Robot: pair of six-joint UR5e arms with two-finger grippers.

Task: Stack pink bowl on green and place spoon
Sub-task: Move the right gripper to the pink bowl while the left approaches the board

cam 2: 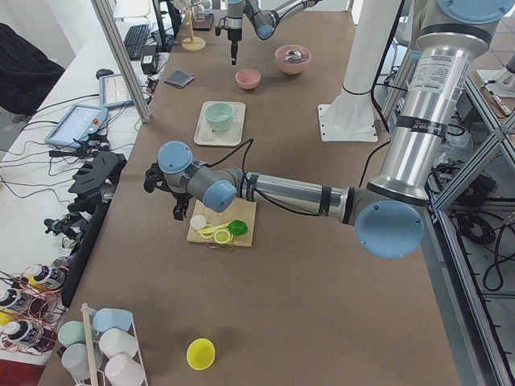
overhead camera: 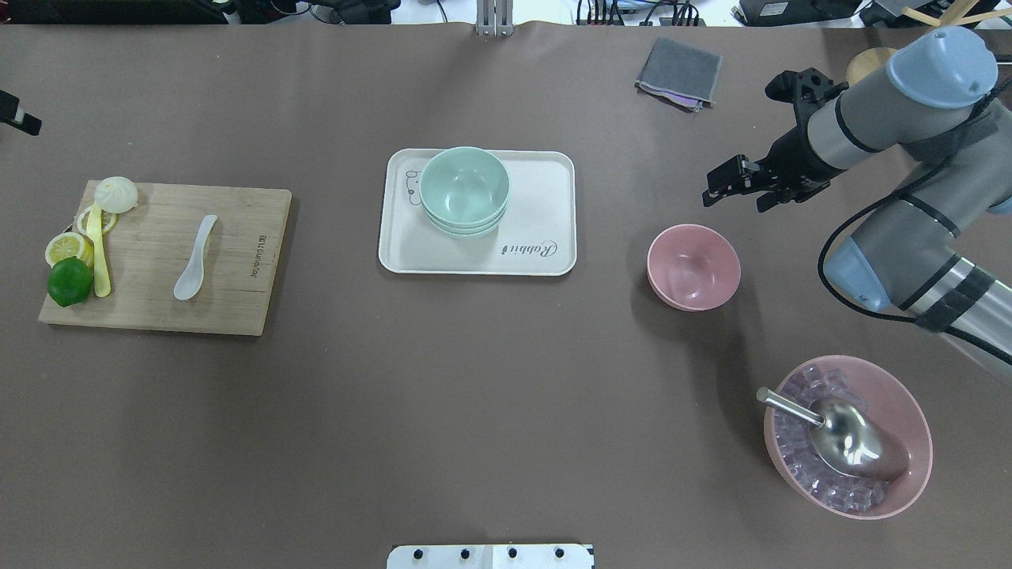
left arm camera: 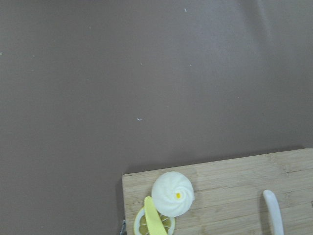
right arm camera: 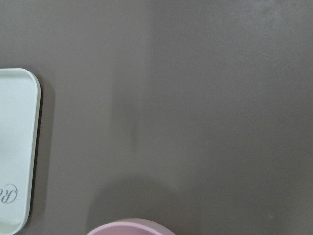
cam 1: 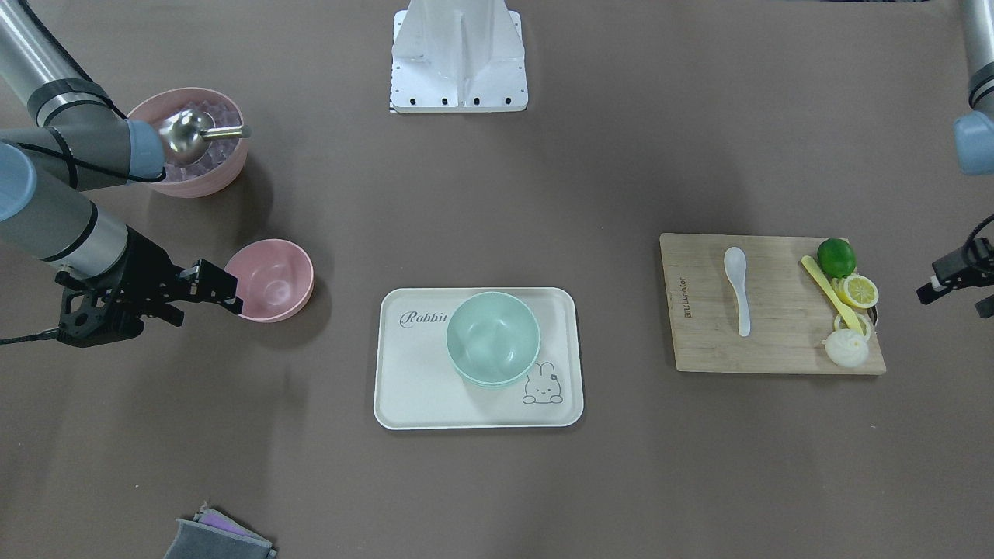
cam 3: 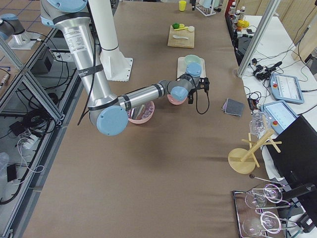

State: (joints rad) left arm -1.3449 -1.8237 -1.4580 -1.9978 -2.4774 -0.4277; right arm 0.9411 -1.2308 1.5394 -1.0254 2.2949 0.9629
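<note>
Pink bowl [overhead camera: 693,266] upright on table [overhead camera: 474,395] beside tray [overhead camera: 553,237] holding green bowl [overhead camera: 464,190], right gripper [overhead camera: 731,194] spread wide and empty just off its rim: apparently reaching, next a descent to pinch that rim.

Tray [cam 1: 419,388], cutting board [cam 1: 776,341], lime [cam 1: 836,257], cloth [cam 1: 217,536]

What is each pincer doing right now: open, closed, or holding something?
Left pincer: open, holding nothing.
Right pincer: open, holding nothing, near the pink bowl.
</note>
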